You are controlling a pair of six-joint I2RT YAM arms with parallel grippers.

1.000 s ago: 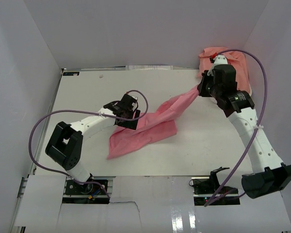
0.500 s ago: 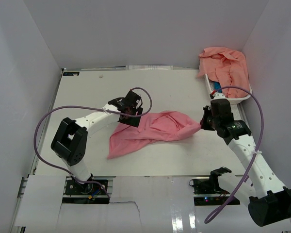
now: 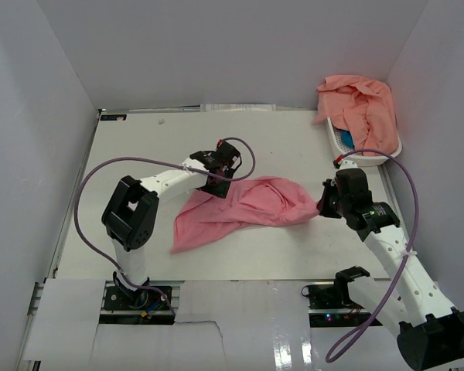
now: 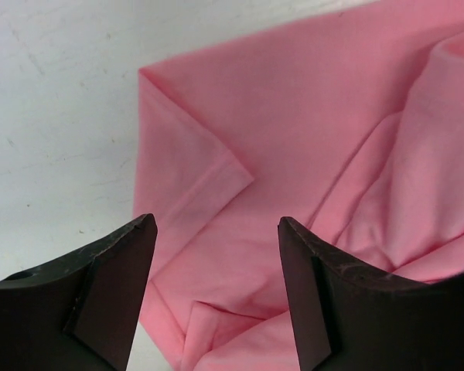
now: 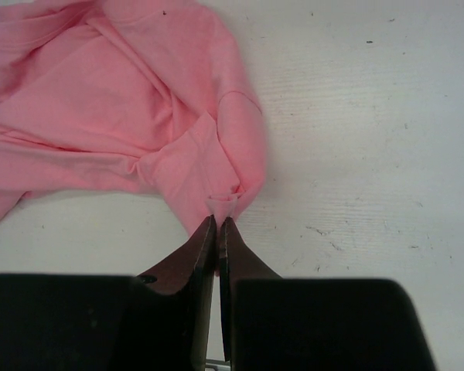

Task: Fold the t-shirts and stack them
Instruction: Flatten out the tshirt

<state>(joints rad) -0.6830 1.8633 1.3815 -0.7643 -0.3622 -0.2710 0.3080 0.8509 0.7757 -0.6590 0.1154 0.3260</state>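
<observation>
Top external: white table (image 3: 139, 147), pale walls (image 3: 216, 54) — right gripper (image 3: 322, 205) pinches pink t-shirt (image 3: 247, 205), left gripper (image 3: 219, 184) agape over it.

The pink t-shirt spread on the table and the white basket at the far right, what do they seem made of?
The pink short-sleeved t-shirt looks like thin matte knit cloth, perhaps cotton jersey: it lies in soft folds and has a stitched sleeve hem. The white slotted basket looks like moulded plastic, smooth and faintly glossy, with regular slots, though it is small in view.
</observation>
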